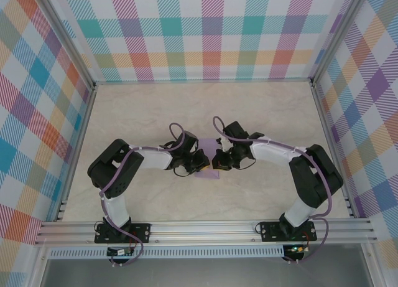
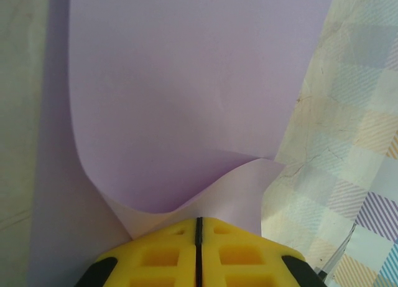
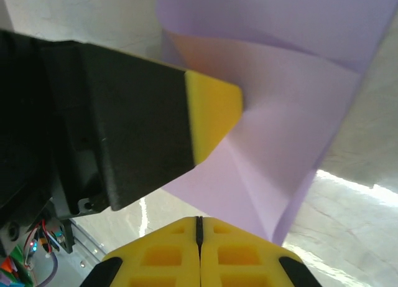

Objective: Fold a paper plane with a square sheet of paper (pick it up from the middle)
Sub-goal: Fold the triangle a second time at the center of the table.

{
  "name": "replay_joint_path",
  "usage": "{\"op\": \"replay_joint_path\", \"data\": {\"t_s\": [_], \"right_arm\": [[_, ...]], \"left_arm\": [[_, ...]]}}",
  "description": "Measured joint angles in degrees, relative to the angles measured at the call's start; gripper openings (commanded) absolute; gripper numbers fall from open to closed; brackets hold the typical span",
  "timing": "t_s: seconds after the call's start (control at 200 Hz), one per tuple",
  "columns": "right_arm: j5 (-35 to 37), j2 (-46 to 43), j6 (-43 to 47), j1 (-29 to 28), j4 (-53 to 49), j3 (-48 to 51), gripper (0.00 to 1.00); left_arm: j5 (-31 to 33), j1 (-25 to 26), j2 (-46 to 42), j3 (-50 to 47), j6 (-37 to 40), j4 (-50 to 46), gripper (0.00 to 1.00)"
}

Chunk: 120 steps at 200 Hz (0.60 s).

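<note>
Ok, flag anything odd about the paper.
The paper isn't flat: its near edge curls up where the left gripper pinches it, and slanted creases cross it near the right gripper.

sheet of paper [image 1: 210, 173] on table [image 1: 155, 112], left hand [image 1: 202, 164] at its left, right hand [image 1: 217, 161] at its right

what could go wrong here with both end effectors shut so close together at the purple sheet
The left end effector pinches a curled edge of the square sheet of paper; pulling could tear it or set a stray crease. The right end effector is shut close to the left's finger; they could collide. Whether the right one grips the sheet is unclear, so it may slip.
</note>
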State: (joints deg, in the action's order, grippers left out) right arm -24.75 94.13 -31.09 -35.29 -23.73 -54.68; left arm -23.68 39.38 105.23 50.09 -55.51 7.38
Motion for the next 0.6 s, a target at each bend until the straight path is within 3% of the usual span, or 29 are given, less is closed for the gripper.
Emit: {"op": "replay_joint_path", "data": {"t_s": [0.6], "right_arm": [[0.09, 4.96, -0.02, -0.52, 0.94, 1.62, 0.04]], "left_arm": [[1.05, 0.35, -0.83, -0.76, 0.0, 0.02, 0.08]]}}
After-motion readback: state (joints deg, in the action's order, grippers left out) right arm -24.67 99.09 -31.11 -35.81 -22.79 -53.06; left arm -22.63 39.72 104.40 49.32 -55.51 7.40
